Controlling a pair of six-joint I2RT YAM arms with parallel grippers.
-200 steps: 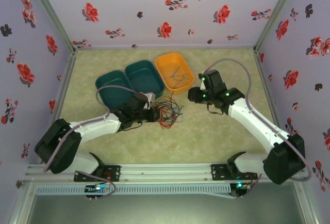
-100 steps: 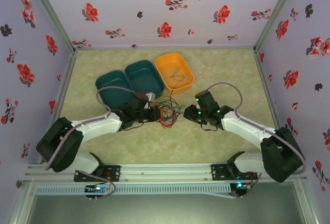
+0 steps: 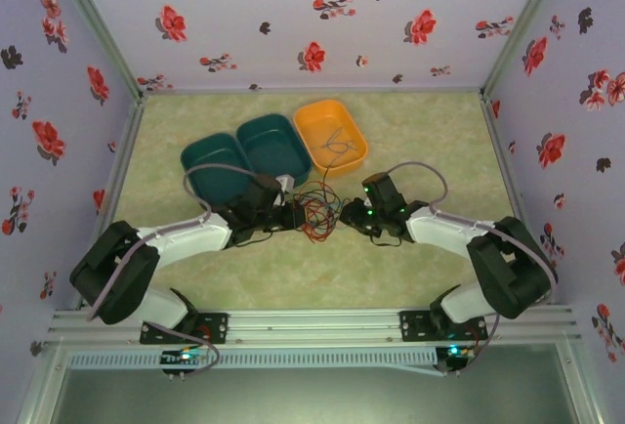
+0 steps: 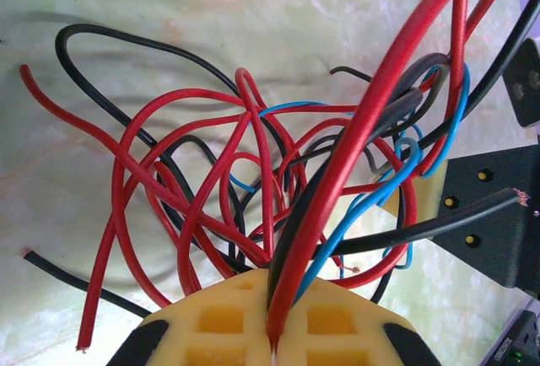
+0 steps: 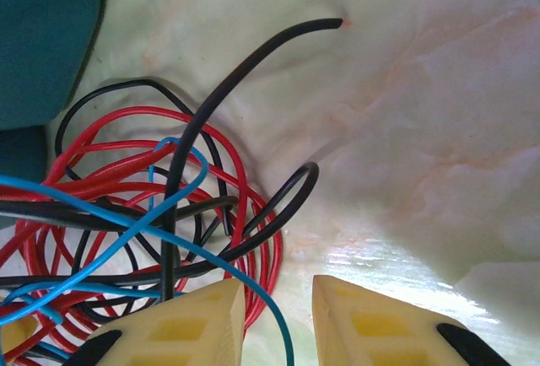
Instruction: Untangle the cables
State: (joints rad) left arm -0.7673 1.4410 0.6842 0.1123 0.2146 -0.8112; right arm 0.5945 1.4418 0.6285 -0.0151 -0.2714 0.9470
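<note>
Marbled tabletop, cables clamped in left tool, right tool beside

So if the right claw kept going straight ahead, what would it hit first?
Most likely the cables: their red and black loops lie right ahead of the open right gripper. Depth is unclear, so it could skim over them toward the table.

cables: smooth glossy plastic insulation, coppery tip at cut ends. jaws: matt yellow plastic, waffle-ribbed. desk: marbled cream sheet, slight sheen, wrinkled; vinyl or cloth, can't tell. trays: smooth moulded plastic, low gloss. walls: matt floral print. rail: bare extruded metal. arm shells: white and black plastic.
</note>
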